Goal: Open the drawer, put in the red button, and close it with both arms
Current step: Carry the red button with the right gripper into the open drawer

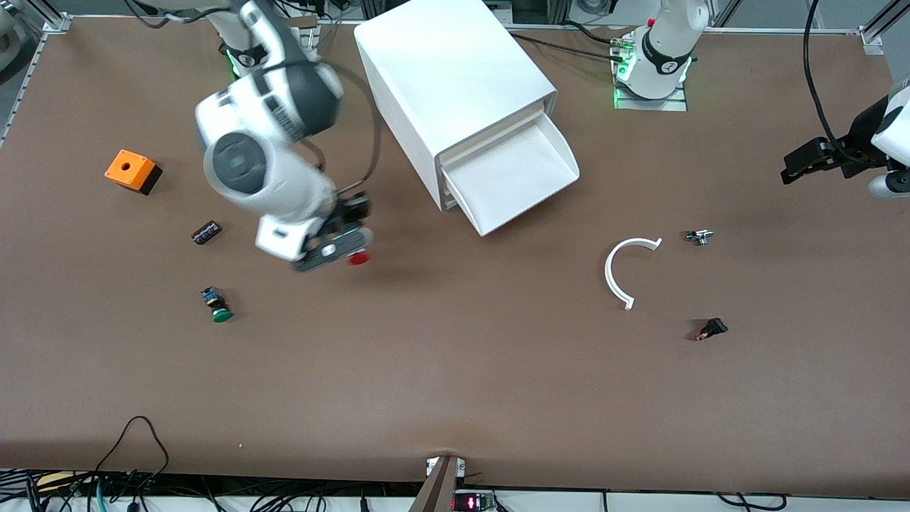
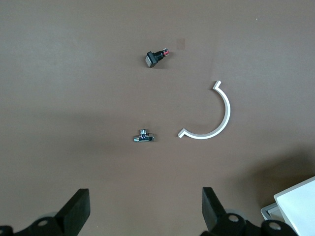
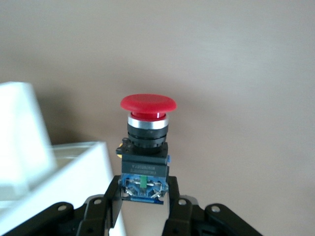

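Note:
The red button [image 3: 147, 103], red mushroom cap on a black-and-blue body, stands up between the fingers of my right gripper [image 3: 144, 194], which is shut on its blue base. In the front view the right gripper [image 1: 347, 249] holds the red button [image 1: 359, 258] in the air over bare table, toward the right arm's end from the drawer. The drawer [image 1: 512, 181] is pulled out of the white cabinet [image 1: 455, 78] and nothing lies in it. My left gripper [image 1: 790, 169] waits open at the left arm's end of the table, its fingers [image 2: 78, 206] wide apart.
A green-capped button [image 1: 219, 307], a small black part [image 1: 206, 232] and an orange box [image 1: 132, 171] lie at the right arm's end. A white curved piece [image 1: 650, 244], a metal fitting [image 1: 699, 237] and a black switch [image 1: 712, 328] lie toward the left arm's end.

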